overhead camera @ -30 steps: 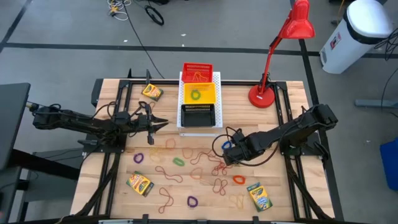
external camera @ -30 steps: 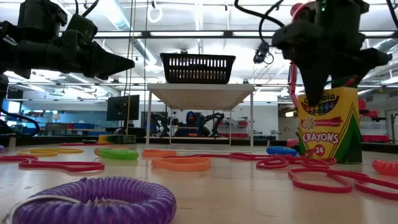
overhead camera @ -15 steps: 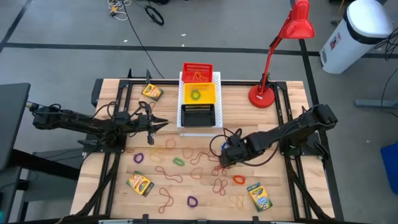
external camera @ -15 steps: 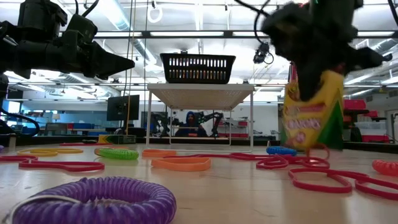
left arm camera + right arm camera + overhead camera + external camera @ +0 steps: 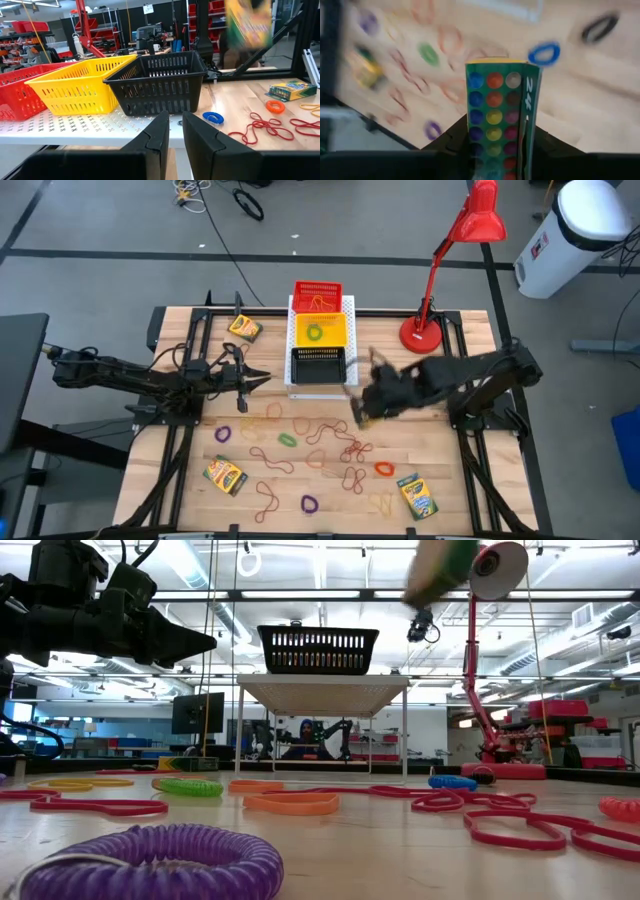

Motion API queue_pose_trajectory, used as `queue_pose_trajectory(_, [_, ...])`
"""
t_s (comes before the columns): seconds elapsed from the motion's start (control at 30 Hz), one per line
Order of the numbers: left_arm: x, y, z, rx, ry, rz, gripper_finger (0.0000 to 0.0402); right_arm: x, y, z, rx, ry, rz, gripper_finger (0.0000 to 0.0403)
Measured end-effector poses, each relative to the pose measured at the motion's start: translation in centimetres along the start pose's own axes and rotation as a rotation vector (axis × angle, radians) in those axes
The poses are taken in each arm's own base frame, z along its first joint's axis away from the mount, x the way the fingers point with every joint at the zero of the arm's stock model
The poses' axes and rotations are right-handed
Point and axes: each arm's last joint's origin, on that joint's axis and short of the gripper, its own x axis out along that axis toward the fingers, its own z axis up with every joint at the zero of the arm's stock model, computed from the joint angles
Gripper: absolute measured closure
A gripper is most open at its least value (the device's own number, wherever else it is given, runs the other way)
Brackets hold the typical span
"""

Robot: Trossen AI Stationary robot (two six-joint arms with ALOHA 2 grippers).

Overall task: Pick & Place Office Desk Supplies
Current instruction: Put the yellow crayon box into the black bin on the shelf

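Your right gripper (image 5: 495, 150) is clamped on a crayon box (image 5: 501, 120), held up off the bench (image 5: 450, 470) just beside the black basket (image 5: 320, 365) on its lamp (image 5: 455, 250) side. Left gripper (image 5: 262, 378) hovers w/ fingers (image 5: 202, 137) nearly together, nothing in them, on the other side of the baskets. Rubber bands (image 5: 335, 455) and loops lie across the bench mid; blue loop (image 5: 213, 118) near the black basket; 3 more crayon boxes: one (image 5: 244, 329) by the red basket (image 5: 316, 292), two at the front.

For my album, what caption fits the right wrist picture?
Right claw carries a crayon box above a wooden table scattered with colourful loops.
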Motion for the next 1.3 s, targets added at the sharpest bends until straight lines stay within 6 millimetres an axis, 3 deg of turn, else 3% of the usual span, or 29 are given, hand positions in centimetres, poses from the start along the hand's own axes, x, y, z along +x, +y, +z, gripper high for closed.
queue_pose_trajectory(0.23, [0.0, 0.0, 0.0, 0.000, 0.000, 0.001, 0.0339, -6.2, 0.1, 5.4, 0.087, -0.163, 0.160, 0.0284])
queue_pose_trajectory(0.43, [0.0, 0.0, 0.0, 0.000, 0.001, 0.000, 0.0339, -7.5, -0.8, 9.8, 0.104, -0.285, 0.185, 0.0283])
queue_pose_trajectory(0.57, [0.0, 0.0, 0.0, 0.000, 0.000, 0.001, 0.0339, -6.4, -0.8, 11.9, 0.102, -0.280, 0.194, 0.0283])
queue_pose_trajectory(0.83, [0.0, 0.0, 0.0, 0.000, 0.001, 0.000, 0.0339, -1.6, 0.3, 14.9, 0.091, -0.157, 0.114, 0.0282])
queue_pose_trajectory(1.3, [0.0, 0.0, 0.0, 0.000, 0.001, 0.000, 0.0339, 3.6, 1.6, 15.8, 0.067, -0.066, -0.006, 0.0282])
